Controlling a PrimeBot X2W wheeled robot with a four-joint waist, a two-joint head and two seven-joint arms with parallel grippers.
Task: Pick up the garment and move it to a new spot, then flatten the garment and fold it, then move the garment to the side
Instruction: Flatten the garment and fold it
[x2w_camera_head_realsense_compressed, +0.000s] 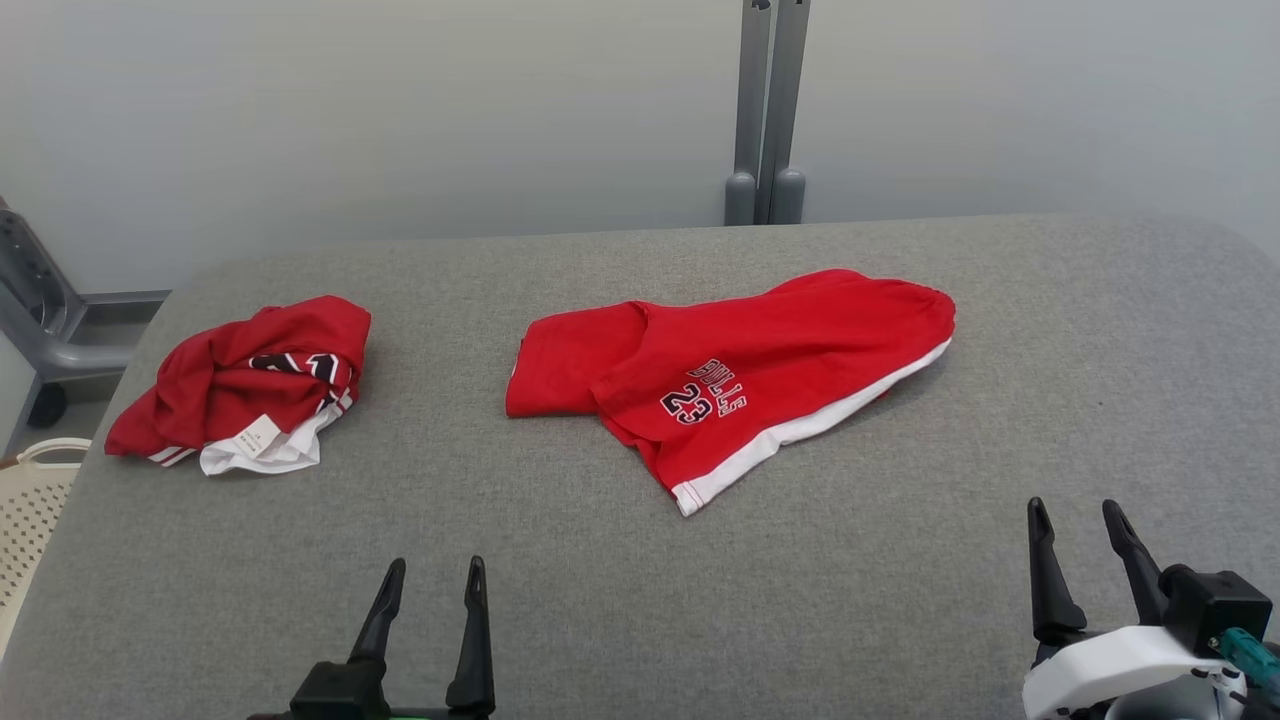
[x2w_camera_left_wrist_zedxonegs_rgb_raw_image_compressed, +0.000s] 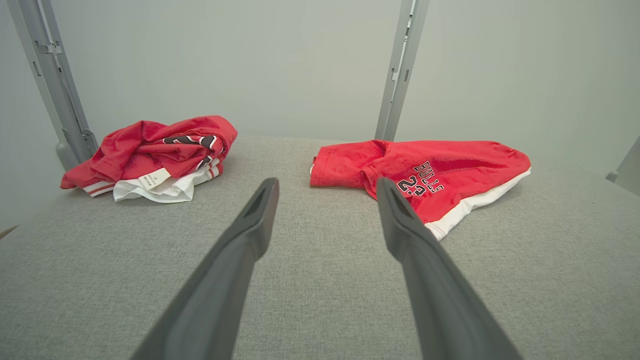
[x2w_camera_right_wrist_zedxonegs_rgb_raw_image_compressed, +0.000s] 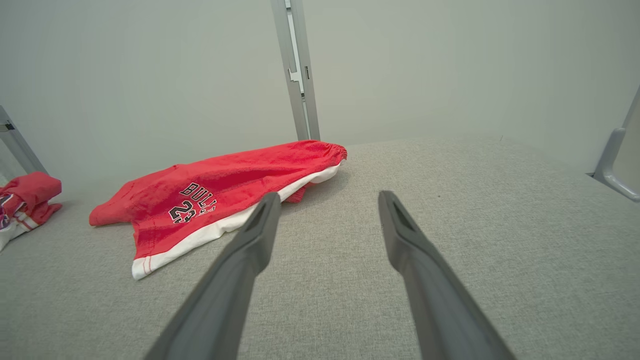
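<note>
Here, your table (x2w_camera_head_realsense_compressed: 900, 600) carries the shorts (x2w_camera_head_realsense_compressed: 760, 370) at centre, rumpled and half-spread, likely the piece to pick; a bundle (x2w_camera_head_realsense_compressed: 240, 385) lies well left, seemingly set aside. Your left claw (x2w_camera_head_realsense_compressed: 435, 565) and right claw (x2w_camera_head_realsense_compressed: 1075, 507) hang near you, spread wide, holding nothing, ready to reach.

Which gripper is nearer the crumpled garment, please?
Left. The left gripper is in front of the crumpled garment, slightly right; the right gripper is far right, past the shorts.
</note>
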